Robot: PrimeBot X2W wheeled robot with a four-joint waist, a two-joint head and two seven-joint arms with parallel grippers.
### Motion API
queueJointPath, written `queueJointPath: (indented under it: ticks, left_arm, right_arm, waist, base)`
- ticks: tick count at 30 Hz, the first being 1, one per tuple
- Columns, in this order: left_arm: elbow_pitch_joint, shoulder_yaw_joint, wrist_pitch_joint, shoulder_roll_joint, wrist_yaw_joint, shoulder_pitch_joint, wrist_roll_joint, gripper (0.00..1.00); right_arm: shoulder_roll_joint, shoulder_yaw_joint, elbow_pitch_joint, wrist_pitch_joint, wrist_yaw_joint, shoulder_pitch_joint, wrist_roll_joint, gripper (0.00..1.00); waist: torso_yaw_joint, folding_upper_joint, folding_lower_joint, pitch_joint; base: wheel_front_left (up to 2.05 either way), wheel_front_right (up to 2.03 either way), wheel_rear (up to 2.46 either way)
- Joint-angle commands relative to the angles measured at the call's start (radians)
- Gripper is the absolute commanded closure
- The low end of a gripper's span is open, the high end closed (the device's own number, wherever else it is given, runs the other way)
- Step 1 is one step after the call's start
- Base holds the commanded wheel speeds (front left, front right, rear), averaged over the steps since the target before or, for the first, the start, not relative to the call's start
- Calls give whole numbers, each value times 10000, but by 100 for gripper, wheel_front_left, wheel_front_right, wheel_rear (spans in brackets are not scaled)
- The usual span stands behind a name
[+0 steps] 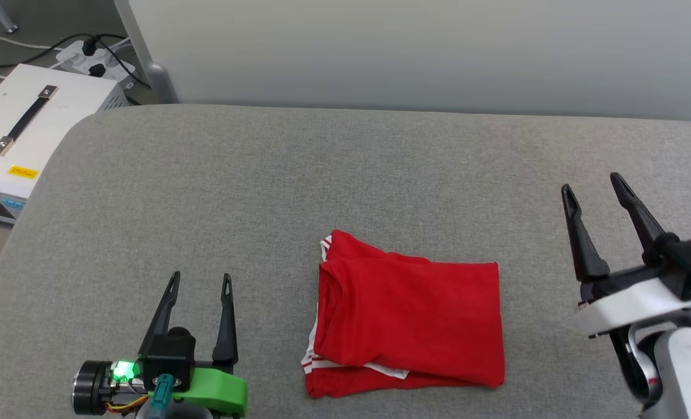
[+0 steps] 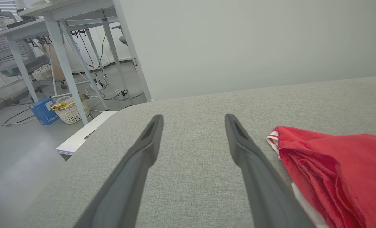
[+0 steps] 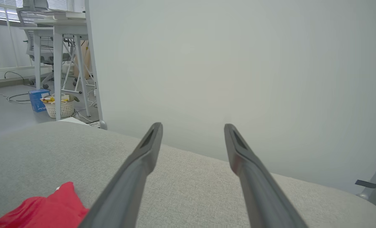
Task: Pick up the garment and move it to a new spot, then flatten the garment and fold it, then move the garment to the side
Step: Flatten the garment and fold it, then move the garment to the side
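Garment point(image 1: 409, 320) lies folded on counter point(image 1: 322, 174), btwn my grippers. Left gripper point(image 1: 201, 274) & right gripper point(image 1: 590, 181) both spread wide, empty. Looks soft, light, floppy; I'd pinch all layers at an edge.

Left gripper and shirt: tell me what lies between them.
Only bare grey surface lies between the left gripper and the shirt; the head view shows it.
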Motion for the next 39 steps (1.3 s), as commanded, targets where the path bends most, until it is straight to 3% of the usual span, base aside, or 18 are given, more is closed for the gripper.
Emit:
queueJointPath:
  ticks: [1,6,13,32,39]
  left_arm:
    - [-22,-20,-59,80,-3,126,12,0]
    - [-42,-65,-59,113,-36,221,8,0]
    - [-26,-161,-59,159,-125,356,-6,0]
    - [-9,-248,-59,201,-139,441,-16,0]
    - [12,-206,-59,201,-105,424,-41,0]
  right_arm:
    - [265,-300,-317,-87,-9,406,-271,0]
    - [1202,-1214,-1254,-89,-9,1720,-994,0]
    - [1776,-1661,-1671,-90,-9,2751,-1154,0]
    - [1934,-1722,-1573,-91,-9,3181,-1248,0]
    - [1777,-2003,-1862,-91,-9,2130,-1200,0]
  waist:
    - [-3,0,1,-56]
    - [27,0,1,-204]
    - [33,0,1,-308]
    - [105,0,1,-347]
    - [74,0,1,-347]
  base:
    - [0,0,0]
    - [0,0,0]
    - [0,0,0]
    - [0,0,0]
    - [0,0,0]
